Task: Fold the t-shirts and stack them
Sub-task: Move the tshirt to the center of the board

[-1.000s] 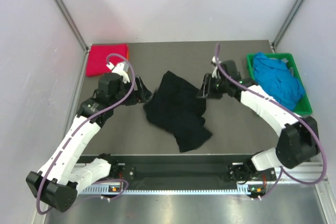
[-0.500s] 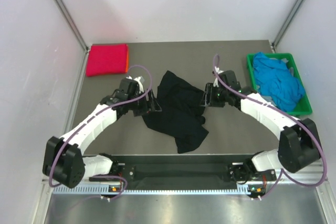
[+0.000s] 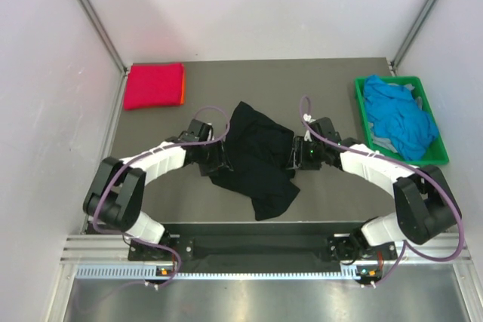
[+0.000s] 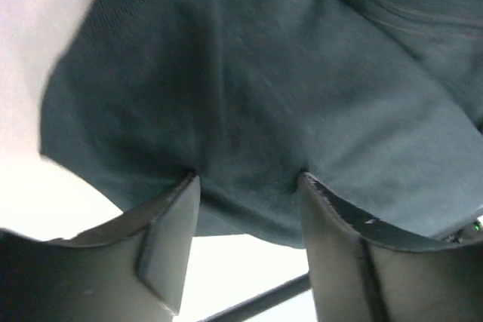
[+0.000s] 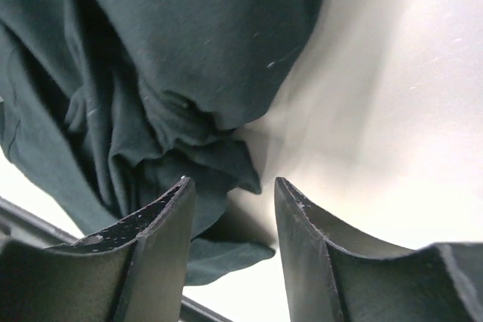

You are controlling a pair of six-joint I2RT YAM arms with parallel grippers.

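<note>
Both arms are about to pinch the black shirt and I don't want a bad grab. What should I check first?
1. Left hand open at the black t-shirt: ok, cloth spans the gap between its fingers.
2. Right hand open at the shirt's right edge: ok.
3. Enough cloth between the right fingers: not ok, only a crumpled tip reaches in; the rest is bare table.
4. Shirt spread flat: not ok, it lies bunched.
5. Which part (sleeve, hem) each hand faces: cannot tell.
6. Folded red t-shirt clear of both arms: ok, far-left corner.
</note>
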